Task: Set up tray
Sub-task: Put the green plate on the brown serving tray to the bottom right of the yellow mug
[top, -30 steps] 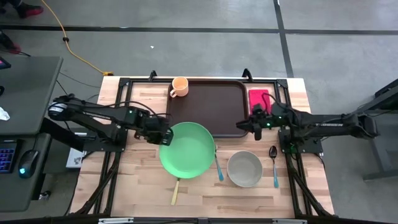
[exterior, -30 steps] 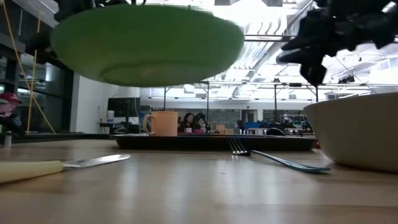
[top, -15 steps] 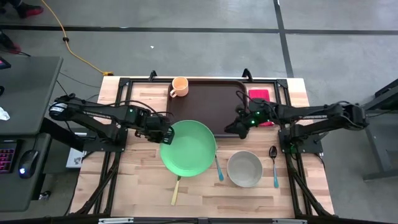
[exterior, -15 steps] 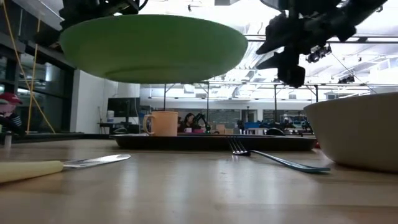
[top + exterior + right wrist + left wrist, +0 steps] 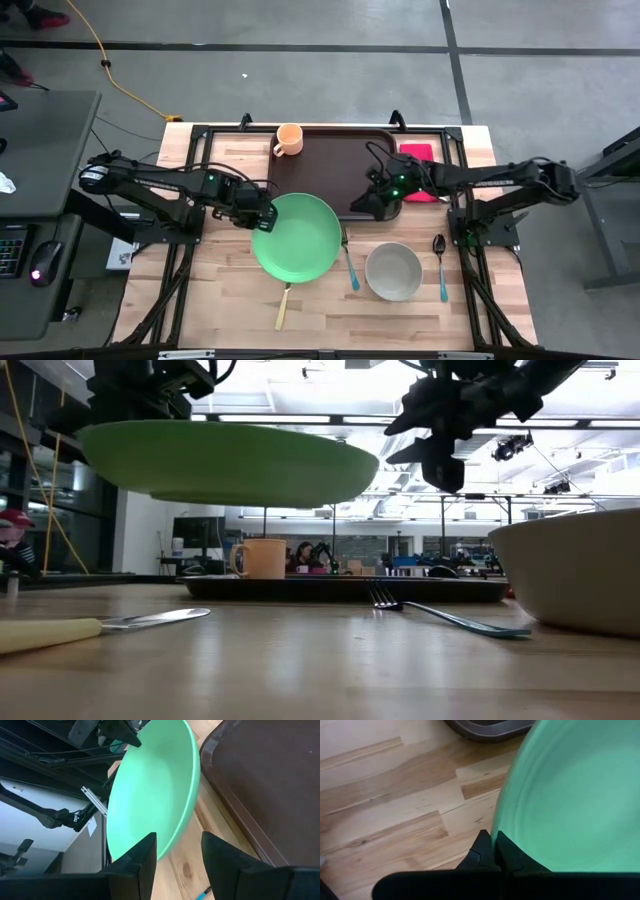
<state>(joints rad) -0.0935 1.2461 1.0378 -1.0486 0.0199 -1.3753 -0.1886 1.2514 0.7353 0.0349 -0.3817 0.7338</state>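
So far, roughly early-to-mid setup, judging by what lay where:
Table (image 5: 200,290): light wood; most items were off the tray.
Tray (image 5: 330,165): dark brown, sat at the far-middle of the table, nearly bare.
Green plate (image 5: 297,238): held up off the table by the left arm, its far rim overlapping the tray's near-left corner in the high view; the low view showed it in the air, tilted a bit. Not yet set down.
Bowl (image 5: 393,271): on the wood near the tray's near-right corner, not loaded.
Mug (image 5: 288,139): at the tray's far-left corner; couldn't tell if on or just beside the rim.
Red napkin (image 5: 418,155): on the table just beside the tray's right edge.
Cutlery: fork (image 5: 349,262) btwn plate and bowl, spoon (image 5: 441,262) right of the bowl, knife (image 5: 282,306) poking out under the plate; all on the wood.
Left gripper (image 5: 494,851): pinched tight on the plate's rim.
Right gripper (image 5: 178,851): fingers partly open, nothing gripped yet, over the tray's near edge, close to the plate's rim.
Left to do: prob. plate, bowl, cutlery, napkin onto the tray.
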